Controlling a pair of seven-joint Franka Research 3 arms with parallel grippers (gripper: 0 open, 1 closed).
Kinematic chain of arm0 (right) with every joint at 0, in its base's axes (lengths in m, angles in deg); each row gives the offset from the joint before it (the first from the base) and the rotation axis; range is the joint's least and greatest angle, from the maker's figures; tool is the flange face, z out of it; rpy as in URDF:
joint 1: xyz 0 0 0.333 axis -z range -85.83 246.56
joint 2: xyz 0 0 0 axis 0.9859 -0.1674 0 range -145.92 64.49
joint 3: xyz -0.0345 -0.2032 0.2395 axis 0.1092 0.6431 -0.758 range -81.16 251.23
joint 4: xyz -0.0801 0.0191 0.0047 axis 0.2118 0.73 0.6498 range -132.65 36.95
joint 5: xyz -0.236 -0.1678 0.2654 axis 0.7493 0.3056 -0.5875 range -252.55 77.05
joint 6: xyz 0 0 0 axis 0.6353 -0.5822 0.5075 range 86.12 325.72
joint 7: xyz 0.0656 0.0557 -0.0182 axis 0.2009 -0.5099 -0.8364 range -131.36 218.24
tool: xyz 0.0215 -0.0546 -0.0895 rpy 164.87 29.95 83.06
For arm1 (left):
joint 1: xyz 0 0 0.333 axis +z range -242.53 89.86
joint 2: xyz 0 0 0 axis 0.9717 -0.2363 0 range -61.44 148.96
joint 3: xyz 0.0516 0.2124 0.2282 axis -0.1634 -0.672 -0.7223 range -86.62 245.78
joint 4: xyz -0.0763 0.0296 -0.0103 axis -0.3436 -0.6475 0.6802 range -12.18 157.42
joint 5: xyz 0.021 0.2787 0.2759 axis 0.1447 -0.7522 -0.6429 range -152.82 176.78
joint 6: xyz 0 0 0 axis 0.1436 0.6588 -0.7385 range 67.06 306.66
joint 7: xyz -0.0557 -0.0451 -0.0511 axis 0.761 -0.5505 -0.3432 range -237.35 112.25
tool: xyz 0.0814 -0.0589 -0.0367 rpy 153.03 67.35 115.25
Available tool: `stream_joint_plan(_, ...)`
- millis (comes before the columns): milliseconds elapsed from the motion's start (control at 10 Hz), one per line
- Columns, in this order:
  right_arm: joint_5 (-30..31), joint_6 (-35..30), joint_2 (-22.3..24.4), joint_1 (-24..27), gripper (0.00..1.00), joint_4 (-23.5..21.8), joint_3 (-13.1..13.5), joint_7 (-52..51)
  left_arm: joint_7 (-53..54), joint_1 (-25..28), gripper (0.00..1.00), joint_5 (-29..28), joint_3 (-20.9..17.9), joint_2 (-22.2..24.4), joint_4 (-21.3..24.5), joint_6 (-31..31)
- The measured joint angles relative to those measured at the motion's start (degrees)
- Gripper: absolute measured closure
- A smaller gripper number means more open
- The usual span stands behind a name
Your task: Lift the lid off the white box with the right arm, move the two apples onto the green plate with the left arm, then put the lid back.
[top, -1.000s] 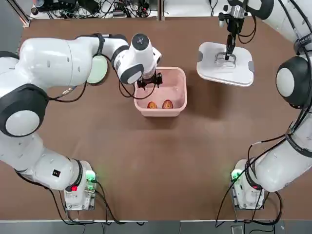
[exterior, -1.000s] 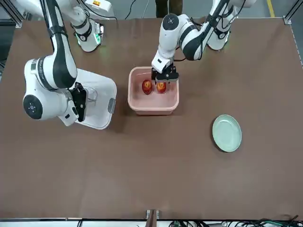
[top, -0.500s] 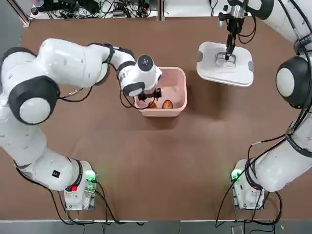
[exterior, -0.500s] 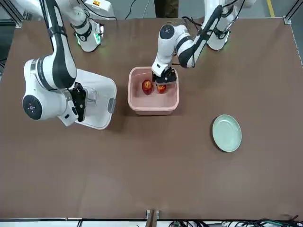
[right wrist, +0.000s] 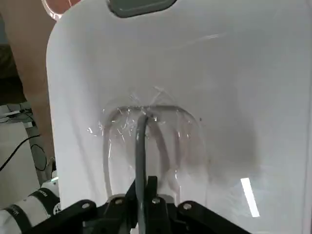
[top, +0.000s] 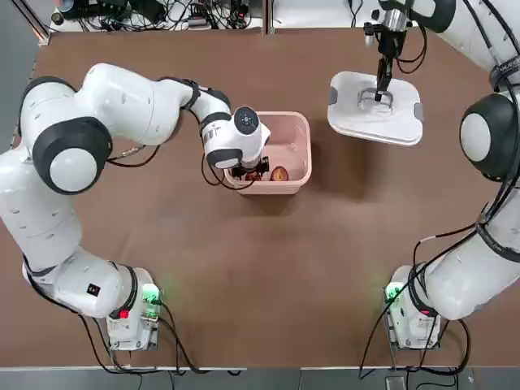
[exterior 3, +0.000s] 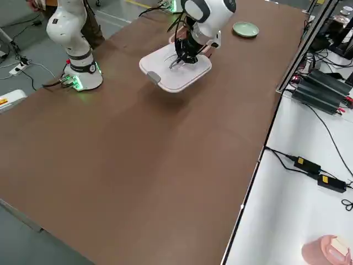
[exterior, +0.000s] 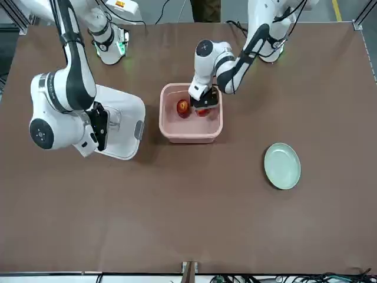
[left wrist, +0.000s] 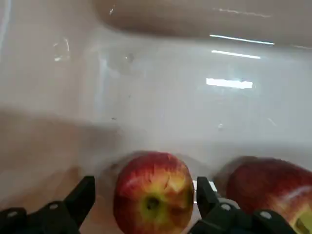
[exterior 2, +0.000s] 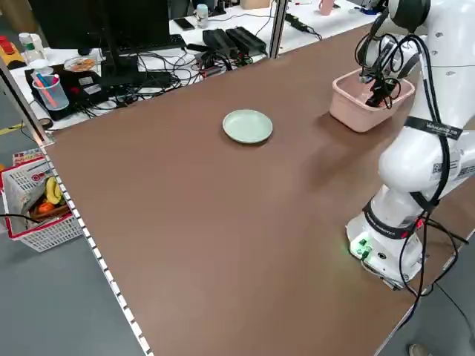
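Brown table (top: 268, 268), cable-strewn benches (exterior 2: 148, 52) behind, left gripper (left wrist: 146, 207) spread around apple (left wrist: 153, 192), right gripper (right wrist: 143, 187) clamping lid (top: 375, 106)

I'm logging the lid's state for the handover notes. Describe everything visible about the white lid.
The lid is a white, rounded-square plastic piece with a loop handle at its centre and a grey clip on each of two opposite sides. It is off the white box, to that box's right as the robot sees it. The right gripper is shut on the handle. The right side view shows a shadow under it, so it seems held well above the table.
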Motion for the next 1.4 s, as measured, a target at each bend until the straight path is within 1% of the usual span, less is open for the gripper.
stream_joint_plan(200, 0.00, -0.12, 0.00, 0.01, 0.93, -0.49, 0.03, -0.01, -0.67, -0.11, 0.07, 0.00, 0.40, -0.13, 0.06, 1.56)
stream_joint_plan(700, 0.00, -0.12, 0.00, 0.08, 0.93, -0.53, 0.14, -0.01, -0.79, -0.50, 0.08, -0.05, 0.42, -2.13, 0.38, 2.13)
stream_joint_plan(800, 0.00, -0.12, 0.00, 0.09, 0.93, -0.53, 0.16, -0.02, -0.79, -0.50, 0.24, -0.05, 0.43, -2.13, 0.40, 2.12)
stream_joint_plan(900, 0.00, -0.12, 0.00, 0.09, 0.93, -0.53, 0.16, -0.03, -0.79, -0.48, 0.32, -0.05, 0.44, -1.94, 0.39, 2.08)
stream_joint_plan(1200, 0.00, -0.12, 0.00, 0.09, 0.93, -0.52, 0.15, -0.07, -0.79, -0.03, 0.32, -0.05, 0.43, -1.51, 0.01, 2.12)
stream_joint_plan(1300, -0.01, -0.12, 0.00, 0.09, 0.93, -0.53, 0.15, -0.07, -0.79, 0.20, 0.32, -0.05, 0.43, -0.73, -0.44, 1.98)
stream_joint_plan(1400, -0.01, -0.12, 0.00, 0.09, 0.93, -0.53, 0.15, -0.08, -0.79, 0.38, 0.32, 0.00, 0.45, 0.33, -1.58, 0.40)
